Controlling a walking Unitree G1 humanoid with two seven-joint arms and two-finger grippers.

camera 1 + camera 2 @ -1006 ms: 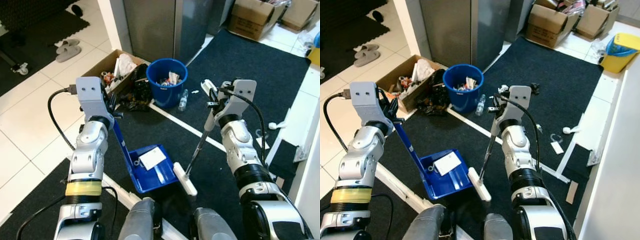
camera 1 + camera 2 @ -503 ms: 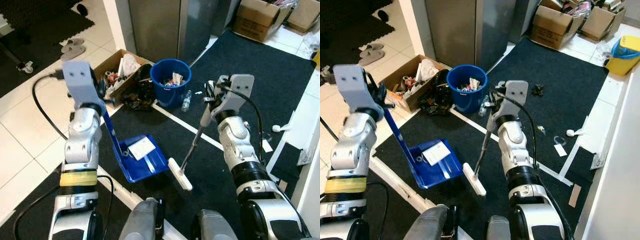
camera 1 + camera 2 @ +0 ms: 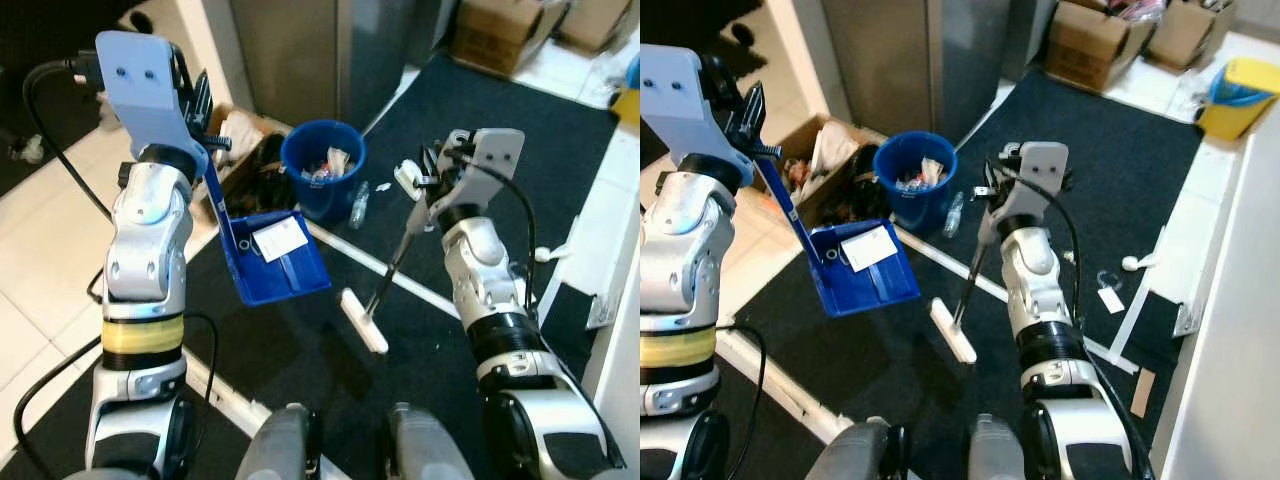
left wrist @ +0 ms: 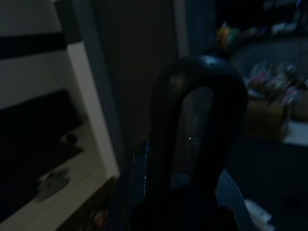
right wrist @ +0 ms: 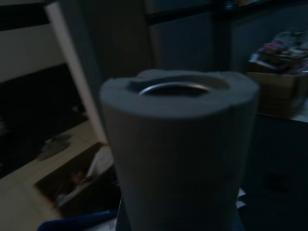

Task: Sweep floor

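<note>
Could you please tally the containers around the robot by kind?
Blue bucket: 1
Yellow bucket: 1
Cardboard boxes: 3
Blue dustpan, held up by the left gripper: 1
Total: 6

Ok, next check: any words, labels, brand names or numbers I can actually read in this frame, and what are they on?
None can be read.
White paper in the blue dustpan: no print can be made out.
Litter in the blue bucket: packaging too small and blurred to read.
Cardboard boxes at the back: no legible print.
Small white tag on the black mat: too small to read.
Yellow bin: no lettering visible.
</note>
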